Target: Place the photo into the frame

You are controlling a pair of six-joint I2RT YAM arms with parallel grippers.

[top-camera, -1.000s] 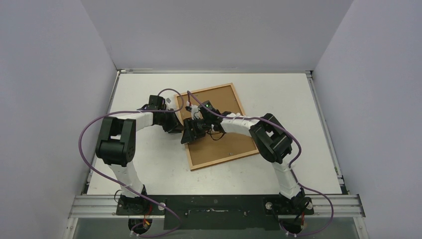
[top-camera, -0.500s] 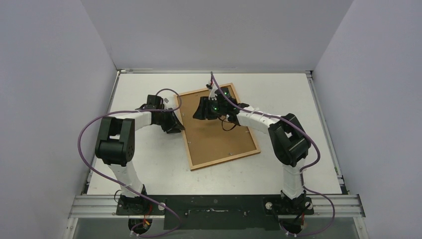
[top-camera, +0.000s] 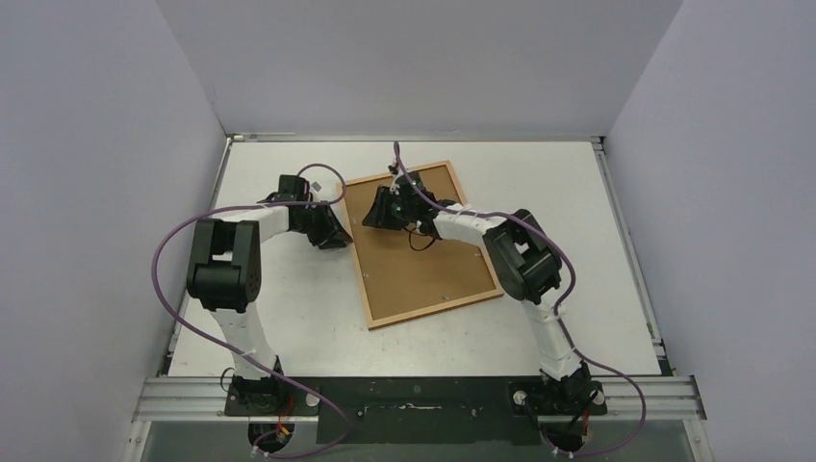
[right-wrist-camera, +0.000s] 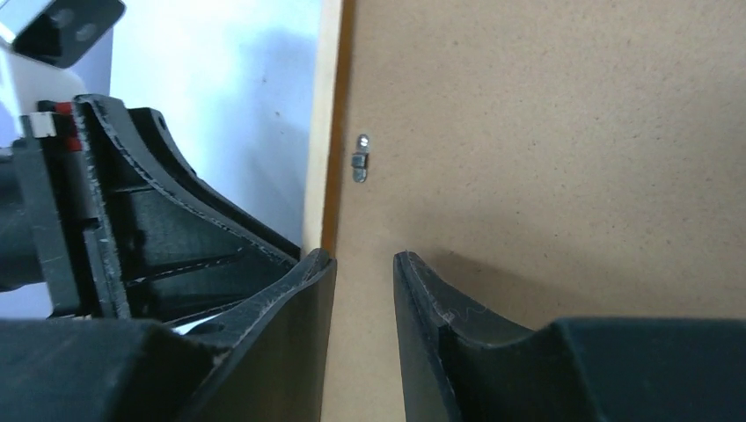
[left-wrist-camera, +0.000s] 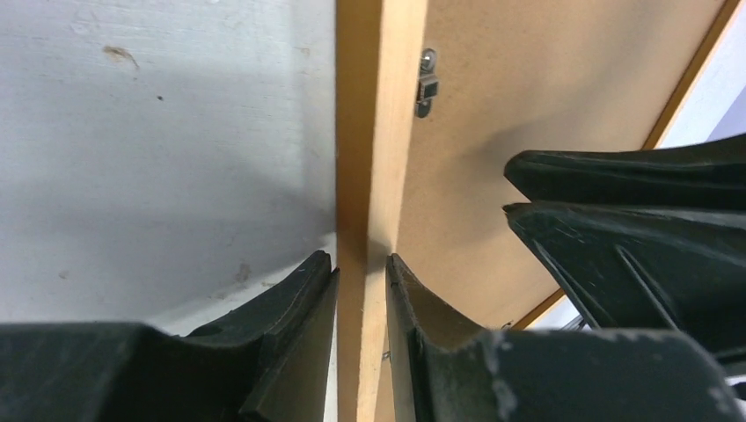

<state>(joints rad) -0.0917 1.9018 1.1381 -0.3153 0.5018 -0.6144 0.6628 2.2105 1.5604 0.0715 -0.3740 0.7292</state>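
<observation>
The frame (left-wrist-camera: pixel 361 132) was found face down with its backing (top-camera: pixel 423 274) in place, its left rail pinched by the left gripper (left-wrist-camera: pixel 361 274), the right gripper (right-wrist-camera: pixel 363 264) held empty above with fingers apart; no photo was seen, so insertion was judged unconfirmed.

No text, label, brand, number or sign can be read in any view. The frame (left-wrist-camera: pixel 359 132), its fibreboard backing panel (right-wrist-camera: pixel 545 132) and the tabletop (top-camera: pixel 597 241) show only plain surfaces, with nothing legible on them.
</observation>
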